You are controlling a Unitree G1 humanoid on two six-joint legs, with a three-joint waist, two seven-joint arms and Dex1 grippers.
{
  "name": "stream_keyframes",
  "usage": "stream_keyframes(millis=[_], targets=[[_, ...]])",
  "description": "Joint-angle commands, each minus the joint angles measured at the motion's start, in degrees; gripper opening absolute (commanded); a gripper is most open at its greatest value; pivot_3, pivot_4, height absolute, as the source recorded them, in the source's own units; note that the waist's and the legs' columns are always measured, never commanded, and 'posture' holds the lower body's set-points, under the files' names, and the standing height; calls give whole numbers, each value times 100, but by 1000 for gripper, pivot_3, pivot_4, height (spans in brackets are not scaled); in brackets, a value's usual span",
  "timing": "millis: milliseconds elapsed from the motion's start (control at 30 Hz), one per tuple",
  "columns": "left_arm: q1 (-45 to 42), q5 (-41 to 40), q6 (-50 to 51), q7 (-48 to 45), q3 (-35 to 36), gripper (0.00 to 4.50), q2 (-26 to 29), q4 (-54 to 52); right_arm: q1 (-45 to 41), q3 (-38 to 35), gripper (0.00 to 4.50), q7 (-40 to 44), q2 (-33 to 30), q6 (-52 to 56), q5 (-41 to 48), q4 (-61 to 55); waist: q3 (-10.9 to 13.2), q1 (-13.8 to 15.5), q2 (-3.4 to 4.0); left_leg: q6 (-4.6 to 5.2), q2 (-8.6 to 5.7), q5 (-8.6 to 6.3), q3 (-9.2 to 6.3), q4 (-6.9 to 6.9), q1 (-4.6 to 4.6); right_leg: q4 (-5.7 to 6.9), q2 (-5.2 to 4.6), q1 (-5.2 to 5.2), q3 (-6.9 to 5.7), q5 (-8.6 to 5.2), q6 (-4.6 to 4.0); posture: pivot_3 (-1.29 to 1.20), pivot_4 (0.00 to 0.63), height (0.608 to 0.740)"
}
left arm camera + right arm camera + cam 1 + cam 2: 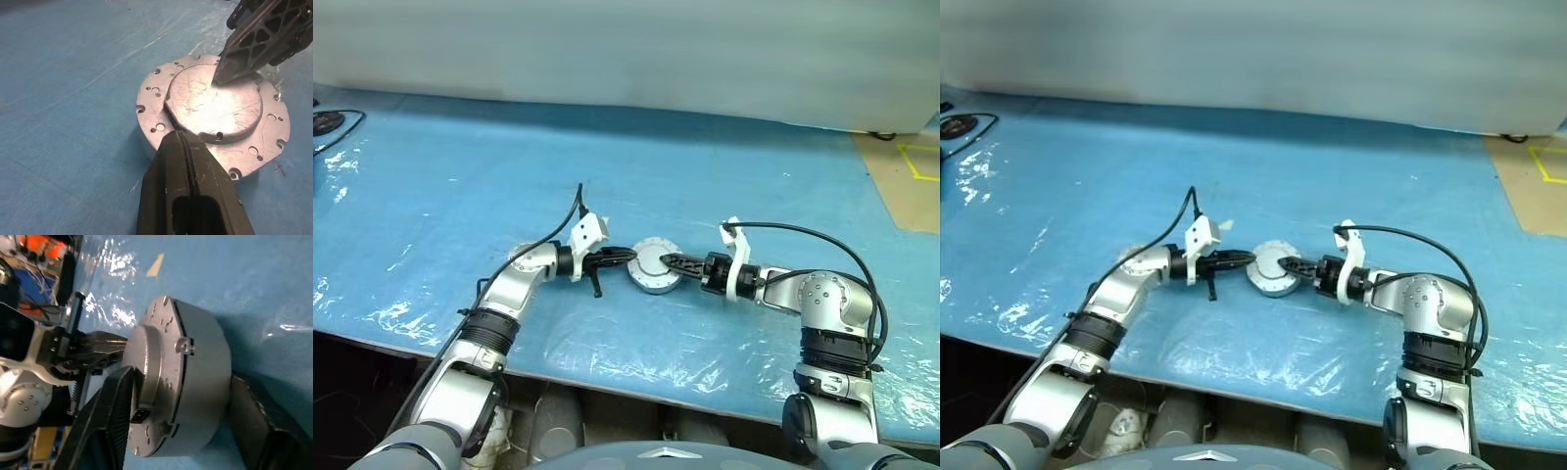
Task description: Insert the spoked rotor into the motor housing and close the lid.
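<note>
The right gripper (pixel 674 261) is seen reaching in from the right, its two black fingers set apart around the motor housing (pixel 205 382). In the right wrist view one lattice-patterned finger (pixel 105 423) lies across the flat silver face of the assembly, while the other finger (pixel 261 423) stands by the opposite side of the can, under its base. The jaws are roughly half spread, clamped on the can.

The left gripper (pixel 625 257) comes in from the left with its fingers pressed together. In the left wrist view the closed fingers (pixel 188 181) are seen with their tip resting against the edge of the raised round boss on the lid (pixel 215 105); nothing is held between them.

The lid is seated on top of the housing, its flat flange with small holes lying flush on the silver can. The spoked rotor cannot be made out. The closed assembly is held above the blue table cover (pixel 460 196), roughly midway between the two grippers and toward the near edge of the table. A black cable (pixel 342 127) lies at the far left corner.
</note>
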Motion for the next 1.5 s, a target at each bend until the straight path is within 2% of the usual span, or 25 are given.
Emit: stream_keyframes(millis=[33, 167, 433, 633, 700, 800, 933, 1067, 1167, 1333, 1500], targets=[[27, 87, -36, -9, -180, 0, -133, 47, -41, 79, 1904, -29, 363, 393, 455, -201, -1, 8, 2, 0, 0, 0, 0, 0, 1, 0, 0, 0, 0, 0, 0, 0, 150, 740], [15, 112, -93, 7, -162, 0, -159, 102, 11, -18, 1213, -72, 512, 664, 643, -303, -2, 13, 3, -1, -3, 0, 0, 0, 2, -1, -3, 4, 1, 0, 0, 0, 150, 740], [-69, 132, -297, 216, -20, 0, -204, 242, 119, 119, 1204, 49, 516, 797, 681, -474, -2, 17, 4, -2, -3, 0, -3, -3, 2, -3, -3, 3, 0, 0, 2, 0, 150, 740], [-393, -310, -245, 986, 743, 0, -564, 454, 33, -88, 1203, -52, 631, 729, 683, -355, 0, -38, 4, -4, -3, 1, -11, -4, -8, -1, 4, -14, 3, 1, 3, 0, 150, 740], [-472, -480, -123, 1109, 929, 0, -639, 485, -51, -257, 1203, -106, 714, 598, 703, -235, 3, -20, 9, -5, -5, 2, -11, -4, -35, 4, 10, -38, -3, 11, 17, 0, 150, 740], [-467, -864, 241, 1132, 1192, 0, -719, 339, -528, -1217, 1203, -367, 1087, 544, 1028, 148, 7, -3, 10, -4, -15, 2, -6, 3, -57, 4, 4, -50, -6, 15, 22, 0, 150, 740], [-426, -1520, 693, 1405, 1747, 0, -881, 90, -928, -2010, 1203, -797, 1292, 334, 1187, 475, 12, 22, 16, -4, -26, 2, 7, 3, -63, 3, -5, -49, -11, 6, 6, 0, 150, 740], [-303, -2176, 1187, 1660, 2305, 0, -943, -215, -1019, -2227, 1203, -1055, 1260, 164, 1261, 628, 13, 19, 17, -3, -22, 3, 6, 0, -65, 3, -1, -48, -18, 7, 7, 0, 150, 740], [-105, -2564, 1578, 1736, 2512, 553, -945, -514, -1160, -2423, 1203, -1259, 1309, -20, 1392, 795, 17, -3, 23, -4, -21, 3, 6, -1, -68, 1, 1, -51, -19, 11, 14, 0, 150, 740], [235, -3209, 2313, 1966, 2744, 2270, -1049, -952, -1538, -2695, 1203, -1589, 1285, -701, 1568, 1278, 30, 0, 38, -4, -19, 2, 7, 1, -67, 4, 0, -52, -19, 3, 0, 0, 150, 740], [482, -3639, 2700, 2287, 2781, 3932, -1316, -1387, -1725, -2656, 1203, -1666, 1178, -1055, 1874, 1609, 31, 8, 38, -4, -21, 3, 6, 2, -69, 2, -1, -50, -18, 10, 12, 0, 150, 740]])
